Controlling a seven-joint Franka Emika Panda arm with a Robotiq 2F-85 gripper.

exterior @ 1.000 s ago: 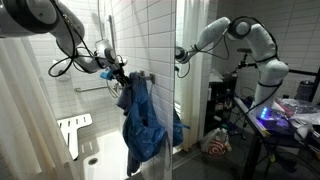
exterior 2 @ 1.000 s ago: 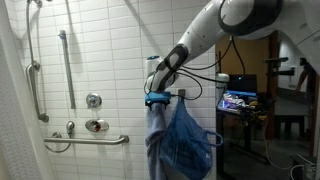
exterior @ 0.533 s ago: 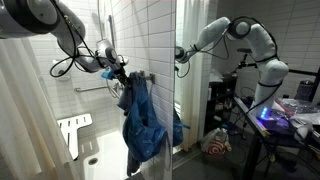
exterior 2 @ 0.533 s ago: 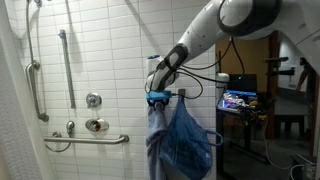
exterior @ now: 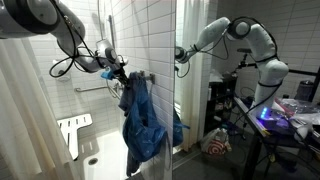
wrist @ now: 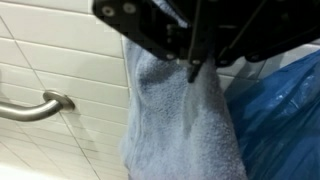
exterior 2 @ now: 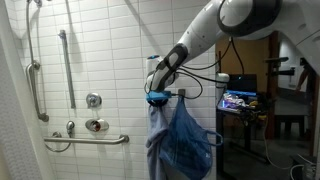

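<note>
A pale grey-blue towel [wrist: 180, 125] hangs on the white tiled wall, with a shiny blue bag [wrist: 285, 110] beside it. My gripper [wrist: 195, 66] comes in from the top of the wrist view, its black fingers pinched together on the towel's upper edge. In both exterior views the gripper [exterior 2: 158, 97] [exterior: 122, 78] sits at the top of the hanging towel [exterior 2: 157, 140] and the blue bag [exterior 2: 190, 140] [exterior: 142, 120]. What the towel hangs from is hidden behind the gripper.
A horizontal grab bar [wrist: 38, 106] [exterior 2: 85, 140] runs left of the towel, with a vertical bar [exterior 2: 67, 65] and a shower valve [exterior 2: 93, 100] further left. A white shower seat [exterior: 72, 130] stands low. A desk with a lit screen [exterior 2: 238, 100] lies outside the stall.
The arm stays where it was at the top of the towel. The fingers have drawn together on the towel's upper edge; towel and blue bag hang unchanged.
</note>
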